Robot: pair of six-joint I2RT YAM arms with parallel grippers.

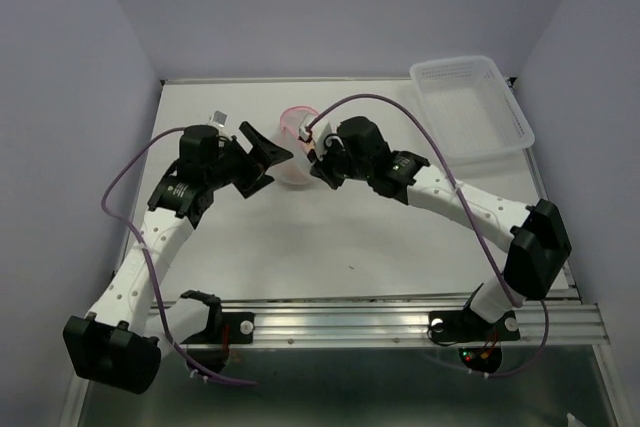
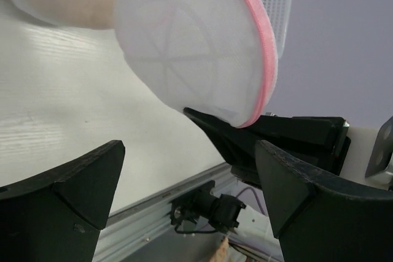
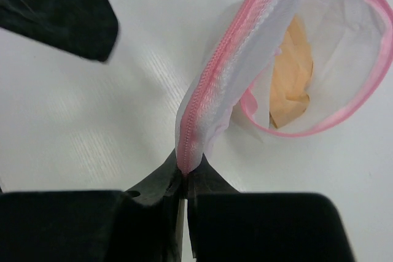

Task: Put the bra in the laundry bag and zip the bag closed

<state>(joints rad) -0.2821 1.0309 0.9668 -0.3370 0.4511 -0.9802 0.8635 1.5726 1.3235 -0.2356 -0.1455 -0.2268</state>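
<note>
**Q:** Where is the laundry bag (image 1: 295, 169)?

**A:** It is on the white tabletop (image 1: 350, 237), about midway along the far half, between the two hands. It is a rounded white mesh pouch with a pink zipper rim (image 3: 212, 72).

**Q:** Which way does it lie?

**A:** Seen from above, its long axis runs from the far edge toward the near edge. It is unzipped. One flap stands raised from the rest, and the mouth gapes toward the right wrist camera, with the pink rim looping round the opening.

**Q:** And the bra?

**A:** The bra (image 3: 291, 78) is inside the bag. It shows as crumpled tan fabric through the opening, and as a tan shade behind the mesh in the left wrist view.

**Q:** What is the right hand doing?

**A:** The right hand (image 3: 184, 173) has its fingers pressed together on the pink rim, at the free edge of the raised flap. I cannot tell whether it pinches the zip pull itself.

**Q:** And the left hand?

**A:** The left hand (image 2: 189, 164) has its fingers spread wide and holds nothing. It sits just beside the bag's left side, pointed at it. I cannot tell whether a fingertip touches the mesh.

**Q:** Anything else?

**A:** A clear plastic basket (image 1: 470, 107) stands at the far right corner, well apart from the bag.
</note>
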